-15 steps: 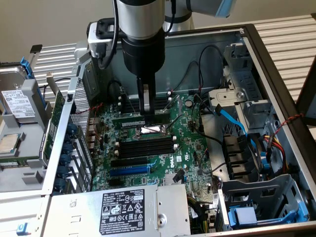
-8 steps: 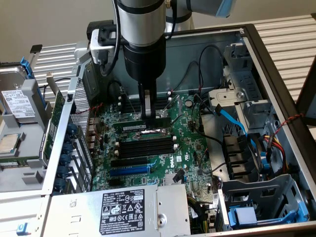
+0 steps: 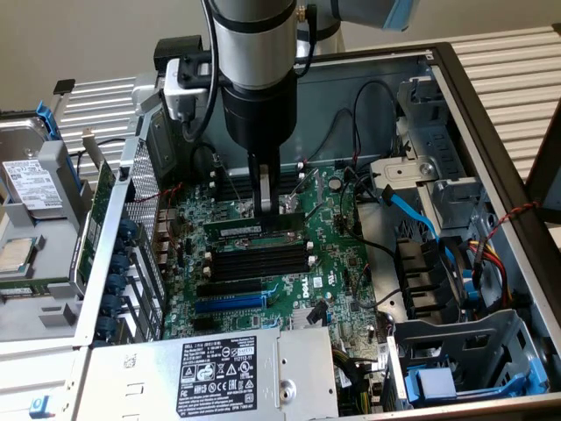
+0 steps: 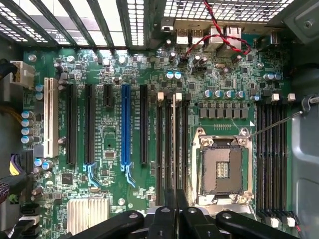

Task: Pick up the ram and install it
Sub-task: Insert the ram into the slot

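- The pincer [image 3: 270,209] is reaching straight down into the open computer case [image 3: 491,132], over the memory slots near the middle of the green motherboard [image 3: 346,263].
- It's clenched tight on the ram [image 3: 245,228], pinching the stick by its top edge.
- The ram runs along the slot row, just beside the empty black slots [image 3: 259,259] with white end clips. Can't tell if it's fully seated.
- From the wrist view you see the ram [image 4: 174,144] edge-on, running away from the pincer [image 4: 174,206] between the black slots.
- In that view the open processor socket [image 4: 222,169] sits just beside that slot bank, and the blue slot [image 4: 124,124] is further off on the other side.
- A hard drive [image 3: 31,180] lies outside the case at the exterior view's left.
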`<state>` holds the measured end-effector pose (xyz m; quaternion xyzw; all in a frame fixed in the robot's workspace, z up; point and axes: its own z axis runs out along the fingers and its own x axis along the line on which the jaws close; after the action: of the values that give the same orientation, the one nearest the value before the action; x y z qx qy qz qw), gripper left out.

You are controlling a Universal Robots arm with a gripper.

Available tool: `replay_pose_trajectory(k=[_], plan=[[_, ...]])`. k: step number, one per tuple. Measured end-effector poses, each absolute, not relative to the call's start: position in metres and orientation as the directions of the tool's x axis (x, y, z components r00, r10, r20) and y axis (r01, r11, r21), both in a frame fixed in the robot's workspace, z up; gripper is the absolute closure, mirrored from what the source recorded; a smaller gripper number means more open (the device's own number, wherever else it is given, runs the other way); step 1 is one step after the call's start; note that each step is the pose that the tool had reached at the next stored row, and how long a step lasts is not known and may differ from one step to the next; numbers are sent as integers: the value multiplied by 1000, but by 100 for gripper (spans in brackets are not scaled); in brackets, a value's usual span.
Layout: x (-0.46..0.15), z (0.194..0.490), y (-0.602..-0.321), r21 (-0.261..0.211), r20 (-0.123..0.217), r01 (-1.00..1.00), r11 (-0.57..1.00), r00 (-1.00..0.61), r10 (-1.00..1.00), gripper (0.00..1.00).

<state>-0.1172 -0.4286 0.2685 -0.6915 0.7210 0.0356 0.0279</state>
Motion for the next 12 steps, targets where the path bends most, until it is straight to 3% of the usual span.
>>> replay_pose_trajectory(k=[12], plan=[[-117,256,-431,12,-79,-999,40,-41,-996,88]])
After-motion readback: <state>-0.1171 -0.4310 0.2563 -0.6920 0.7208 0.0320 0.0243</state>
